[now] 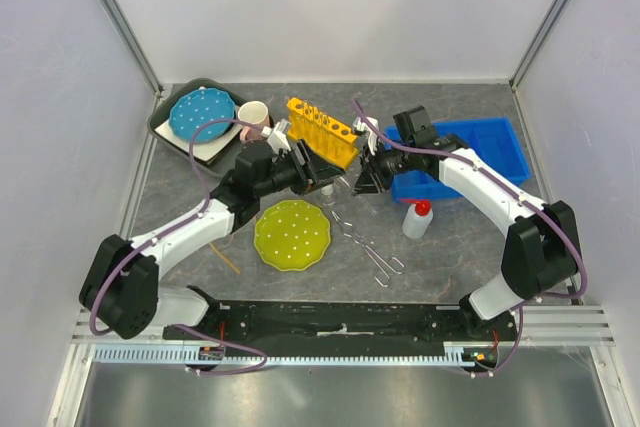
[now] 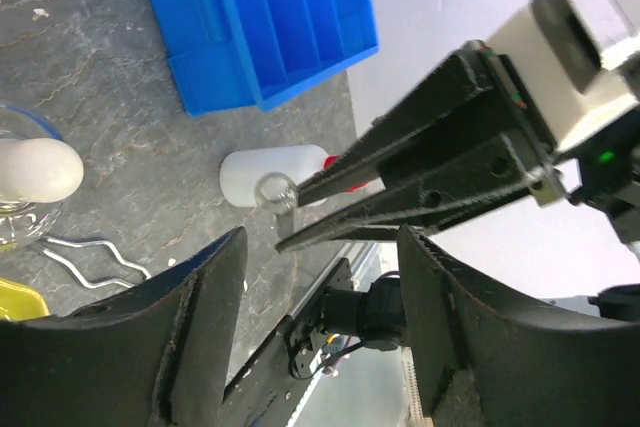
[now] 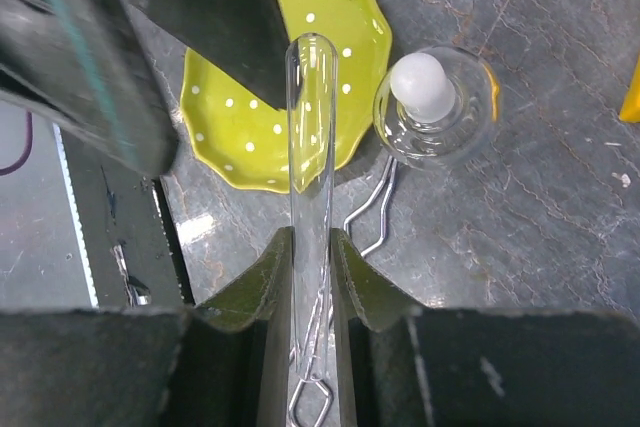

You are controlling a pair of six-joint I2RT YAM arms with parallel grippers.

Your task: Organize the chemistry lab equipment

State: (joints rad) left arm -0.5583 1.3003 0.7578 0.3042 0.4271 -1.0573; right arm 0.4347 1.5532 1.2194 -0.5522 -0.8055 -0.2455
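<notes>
Jaws of the right gripper pinch a thin clear glass tube (narrowly parted, clamped near the middle of its length). The left gripper stands wide open by the tube's tip, gripping nothing. A small clear white-capped flask stands just beside the tube.

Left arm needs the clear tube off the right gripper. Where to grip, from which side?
Grip the bare length of the thin clear tube beyond the right gripper, short of its rounded tip. That part sticks out free toward the left gripper, so probably come end-on, a finger on either side.
</notes>
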